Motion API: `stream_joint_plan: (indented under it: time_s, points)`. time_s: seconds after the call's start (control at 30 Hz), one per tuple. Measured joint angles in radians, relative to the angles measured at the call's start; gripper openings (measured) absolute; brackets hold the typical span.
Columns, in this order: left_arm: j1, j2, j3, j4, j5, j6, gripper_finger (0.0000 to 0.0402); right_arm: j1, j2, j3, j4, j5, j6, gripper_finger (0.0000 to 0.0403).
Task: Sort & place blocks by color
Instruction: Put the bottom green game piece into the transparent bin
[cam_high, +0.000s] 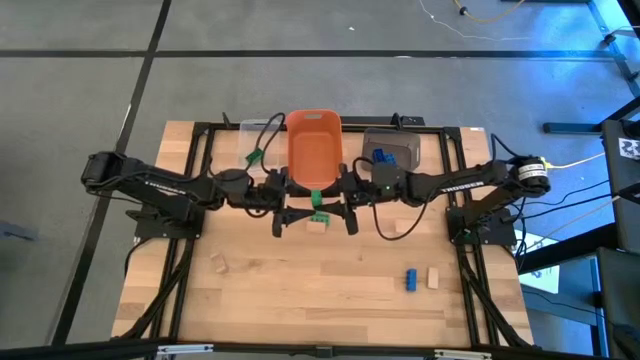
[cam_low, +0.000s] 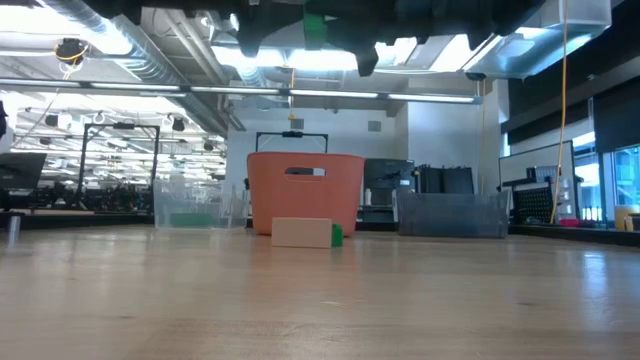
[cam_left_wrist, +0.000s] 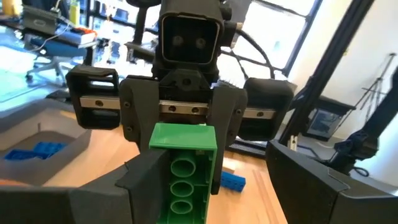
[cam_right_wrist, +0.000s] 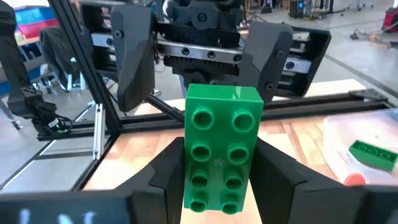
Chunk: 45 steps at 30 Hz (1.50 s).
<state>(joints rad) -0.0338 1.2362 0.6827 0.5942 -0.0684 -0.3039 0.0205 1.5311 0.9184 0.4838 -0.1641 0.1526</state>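
A green studded block (cam_high: 318, 197) hangs in the air between my two grippers, over the middle of the table and in front of the orange bin (cam_high: 315, 148). My right gripper (cam_right_wrist: 221, 155) is shut on it. My left gripper (cam_left_wrist: 214, 165) faces it from the table's left, open, with its fingers standing wide on either side of the block. On the table below lie a beige block (cam_low: 300, 232) and a small green block (cam_low: 337, 235) side by side. A blue block (cam_high: 411, 279) and a beige block (cam_high: 434, 277) lie near the right front. My right gripper pinches the green block (cam_right_wrist: 217, 168) between its two fingers (cam_right_wrist: 168, 171), one on each long side, near the lower end. The fingers come level from the table's right and lie across the upright block. The block is lifted clear and upright, studs toward my right gripper.
Three bins stand in a row at the far edge: a clear bin (cam_high: 262, 140) with a green block (cam_right_wrist: 373, 155) in it, the orange bin, and a grey bin (cam_high: 392, 150) with blue blocks (cam_left_wrist: 37, 152). Another beige block (cam_high: 218, 263) lies near the left front.
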Motion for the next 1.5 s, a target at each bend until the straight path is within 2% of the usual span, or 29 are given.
stream_joint_plan:
  time_s: [0.23, 0.4, 0.6, 0.73, 0.8, 1.1, 1.3, 1.5]
  points:
    - [-0.016, 0.001, 0.001, -0.01, -0.023, 0.085, 0.0254, 0.011, 0.013, 0.0, 0.043, -0.006, 0.021, 0.0139]
    - [-0.035, -0.008, 0.003, -0.007, -0.087, 0.161, 0.0254, 0.017, -0.003, 0.003, 0.052, 0.01, 0.027, 0.0139]
    - [-0.042, -0.056, 0.003, -0.063, -0.079, 0.168, 0.0254, 0.016, -0.011, 0.003, 0.044, 0.008, 0.028, 0.0139]
    - [-0.04, -0.105, 0.001, -0.129, -0.2, 0.184, 0.0254, 0.024, -0.029, 0.004, 0.031, -0.06, 0.018, 0.0139]
    - [-0.041, -0.118, 0.001, -0.135, -0.218, 0.185, 0.0254, 0.024, -0.037, 0.004, 0.027, -0.074, 0.018, 0.0139]
    - [-0.047, -0.071, 0.0, -0.087, -0.036, 0.106, 0.0254, 0.01, -0.037, 0.003, 0.006, -0.05, 0.008, 0.0139]
    - [-0.05, 0.011, 0.008, 0.036, -0.003, 0.095, 0.0254, 0.01, -0.037, 0.003, -0.048, -0.053, -0.006, 0.0139]
    - [-0.049, 0.093, 0.078, 0.019, 0.078, 0.093, 0.0254, 0.009, -0.037, 0.003, -0.069, -0.053, -0.005, 0.0139]
